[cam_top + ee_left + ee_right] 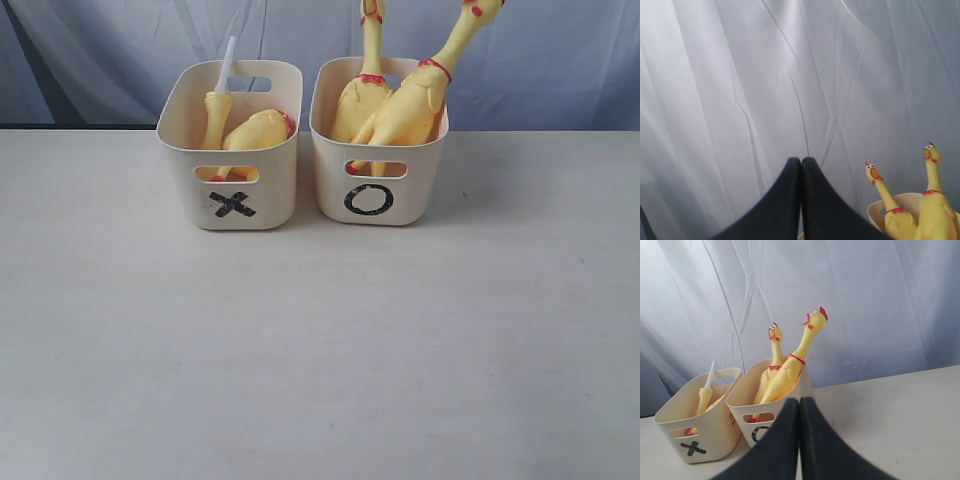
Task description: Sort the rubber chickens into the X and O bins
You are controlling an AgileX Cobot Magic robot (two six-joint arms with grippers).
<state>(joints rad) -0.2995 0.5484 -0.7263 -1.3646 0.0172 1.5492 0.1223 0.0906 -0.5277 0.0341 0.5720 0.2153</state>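
Observation:
Two cream bins stand side by side at the back of the table. The X bin [232, 190] on the left holds a thin chicken with a white tube [216, 115] and a headless chicken [258, 130]. The O bin [375, 190] on the right holds two long-necked chickens [362, 95] [415, 105], necks sticking up. Neither arm shows in the exterior view. My left gripper [801, 160] is shut and empty, facing the curtain, with the two long-necked chickens [935, 210] off to one side. My right gripper [799, 400] is shut and empty, off the O bin [747, 412].
A pale wrinkled curtain [120, 50] hangs behind the bins. The bare off-white tabletop [320, 350] spreads in front of the bins and to both sides.

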